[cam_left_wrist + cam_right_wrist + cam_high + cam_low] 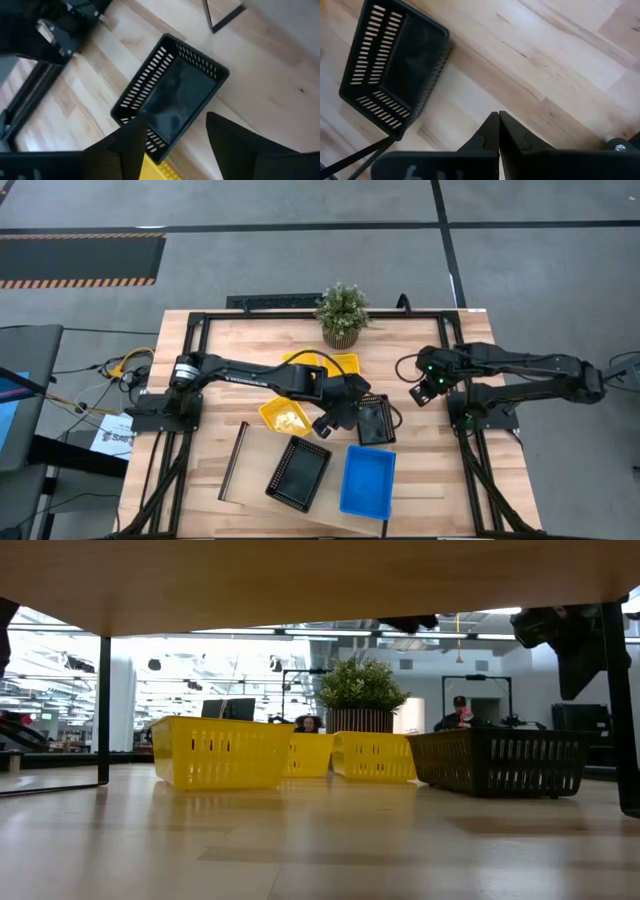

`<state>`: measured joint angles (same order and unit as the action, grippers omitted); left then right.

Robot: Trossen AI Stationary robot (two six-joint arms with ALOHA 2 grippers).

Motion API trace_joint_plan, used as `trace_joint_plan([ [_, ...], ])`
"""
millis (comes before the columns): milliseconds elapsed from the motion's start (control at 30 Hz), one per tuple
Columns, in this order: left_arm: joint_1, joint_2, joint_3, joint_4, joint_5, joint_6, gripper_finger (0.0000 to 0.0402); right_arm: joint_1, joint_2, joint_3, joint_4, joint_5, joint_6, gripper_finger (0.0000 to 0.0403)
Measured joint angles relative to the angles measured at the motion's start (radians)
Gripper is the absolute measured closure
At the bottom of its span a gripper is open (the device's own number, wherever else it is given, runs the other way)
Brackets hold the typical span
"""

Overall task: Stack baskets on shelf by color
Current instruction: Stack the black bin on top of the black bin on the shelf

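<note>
Early on: the shelf (300,480) holds only one black basket (299,472) and a blue basket (367,480). The left gripper (338,418) hangs open over another black basket (376,420); yellow baskets (284,416) wait on the worktop (420,470). The right gripper (424,392) is closed, idle.

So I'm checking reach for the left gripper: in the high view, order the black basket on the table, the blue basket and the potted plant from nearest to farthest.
From the left gripper:
1. Black basket, just beside it, toward the right arm.
2. Blue basket, on the shelf.
3. Potted plant, at the table's far edge.
</note>
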<state>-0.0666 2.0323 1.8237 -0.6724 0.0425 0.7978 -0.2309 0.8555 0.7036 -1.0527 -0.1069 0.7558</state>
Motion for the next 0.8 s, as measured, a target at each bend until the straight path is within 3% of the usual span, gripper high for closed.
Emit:
trace_joint_plan([
  [433,0.095,-0.002,-0.163,0.148,0.161,0.115,0.0211,0.028,0.000,0.000,-0.001,-0.008,0.034,0.0381],
  [800,0.106,0.087,-0.179,0.269,0.166,0.190,0.0212,0.028,0.001,0.000,0.002,-0.009,0.059,0.0379],
])
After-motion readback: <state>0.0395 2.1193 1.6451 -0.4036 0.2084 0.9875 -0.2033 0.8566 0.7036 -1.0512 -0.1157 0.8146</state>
